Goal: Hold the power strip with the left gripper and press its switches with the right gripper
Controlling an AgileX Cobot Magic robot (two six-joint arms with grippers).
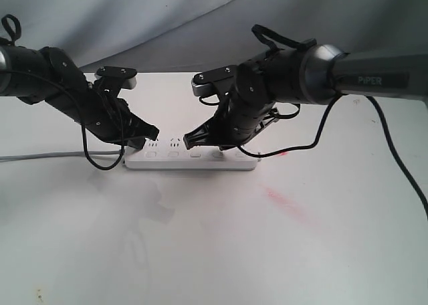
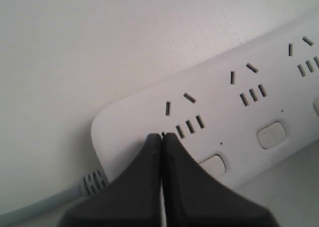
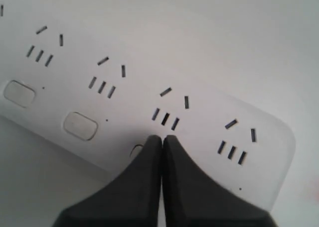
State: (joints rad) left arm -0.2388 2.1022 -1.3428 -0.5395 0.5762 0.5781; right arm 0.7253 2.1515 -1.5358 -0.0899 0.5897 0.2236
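The white power strip (image 1: 200, 161) lies across the middle of the table, its grey cord (image 1: 40, 156) running off to the left. My left gripper (image 1: 153, 135) is shut, with its tips (image 2: 162, 136) down on the strip's cord end (image 2: 129, 137), beside the first socket set and near the first switch (image 2: 213, 165). My right gripper (image 1: 189, 142) is also shut. Its tips (image 3: 162, 138) rest over a switch (image 3: 135, 150) that is mostly hidden under them. Two more switches (image 3: 79, 125) show beside it. Nothing sits between either pair of jaws.
A grey cloth backdrop (image 1: 200, 17) hangs behind the white table (image 1: 200, 251). A faint red smear (image 1: 284, 201) marks the table right of the strip. The right arm's black cable (image 1: 287, 151) droops close to the strip's right end.
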